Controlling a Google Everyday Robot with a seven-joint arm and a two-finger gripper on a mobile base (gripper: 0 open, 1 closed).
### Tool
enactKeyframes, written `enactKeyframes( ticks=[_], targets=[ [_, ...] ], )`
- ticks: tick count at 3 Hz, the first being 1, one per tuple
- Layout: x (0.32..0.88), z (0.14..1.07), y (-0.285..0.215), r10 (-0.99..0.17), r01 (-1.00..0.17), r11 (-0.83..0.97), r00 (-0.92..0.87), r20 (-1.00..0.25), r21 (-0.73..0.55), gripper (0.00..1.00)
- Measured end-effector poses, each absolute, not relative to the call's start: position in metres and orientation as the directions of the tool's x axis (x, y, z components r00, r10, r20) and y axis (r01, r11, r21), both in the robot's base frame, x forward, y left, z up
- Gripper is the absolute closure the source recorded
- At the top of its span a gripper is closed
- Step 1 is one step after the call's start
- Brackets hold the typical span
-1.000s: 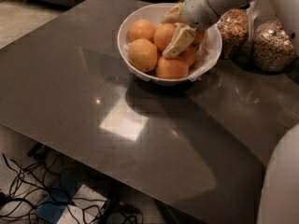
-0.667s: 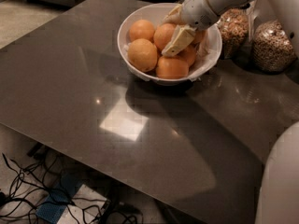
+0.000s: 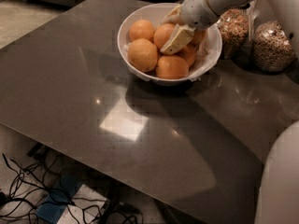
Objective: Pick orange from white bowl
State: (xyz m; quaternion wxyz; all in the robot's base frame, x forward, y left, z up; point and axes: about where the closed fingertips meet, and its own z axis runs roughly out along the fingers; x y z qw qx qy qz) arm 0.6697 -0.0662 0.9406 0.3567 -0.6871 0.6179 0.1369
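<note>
The white bowl [image 3: 135, 24] stands at the far middle of the dark table and holds several oranges. My gripper [image 3: 171, 28] reaches down into it from the upper right. Its cream fingers [image 3: 177, 40] sit on either side of the orange [image 3: 163, 34] at the back middle of the bowl and are closed against it. That orange rests among the others. A large orange [image 3: 142, 55] lies at the front left, another [image 3: 172, 67] at the front, and a third [image 3: 141, 30] at the back left.
Two clear bags or jars of grain-like food [image 3: 233, 27] [image 3: 273, 43] stand right of the bowl. The dark glossy table [image 3: 93, 101] stretches toward me. Cables and a box [image 3: 60, 204] lie on the floor below its front edge. My white body [image 3: 280, 181] fills the lower right.
</note>
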Motion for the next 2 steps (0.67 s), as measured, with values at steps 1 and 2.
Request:
enactKeyframes(
  ticks=[1, 2],
  targets=[
    [0.6697, 0.9406, -0.0662, -0.752, -0.947, 0.018, 0.199, -0.629, -0.321, 1.00],
    [0.6697, 0.9406, -0.0662, -0.751, -0.947, 0.018, 0.199, -0.629, -0.321, 1.00]
  ],
)
